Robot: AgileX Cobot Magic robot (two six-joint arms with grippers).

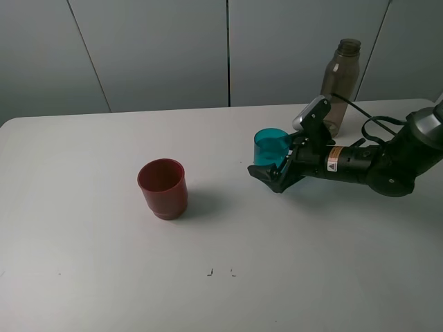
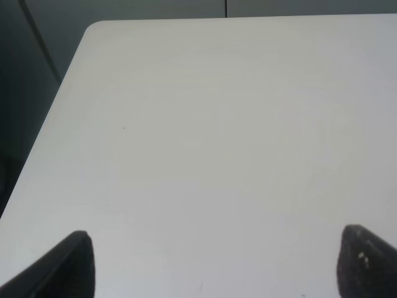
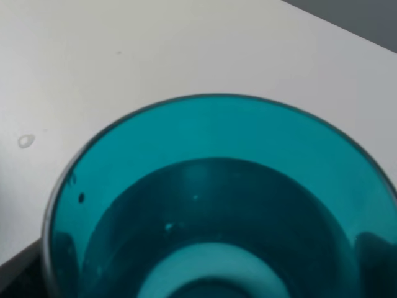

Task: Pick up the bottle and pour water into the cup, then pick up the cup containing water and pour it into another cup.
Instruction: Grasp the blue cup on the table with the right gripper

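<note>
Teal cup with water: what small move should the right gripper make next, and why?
Probably lift the teal cup a little, keeping it level. The right gripper seems closed around its lower part, and the right wrist view shows water inside. The red cup stands apart, to the left, so the teal cup should clear the table before it travels there.

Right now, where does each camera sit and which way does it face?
Exterior high: mounted high, looks down at table, red cup, bottle; shows right gripper holding teal cup.
Left wrist: on left arm, faces the table; left gripper shows, open.
Right wrist: on right arm, looks into teal cup's water; gripper barely shows.
Shared: teal cup, exterior and right wrist.
</note>
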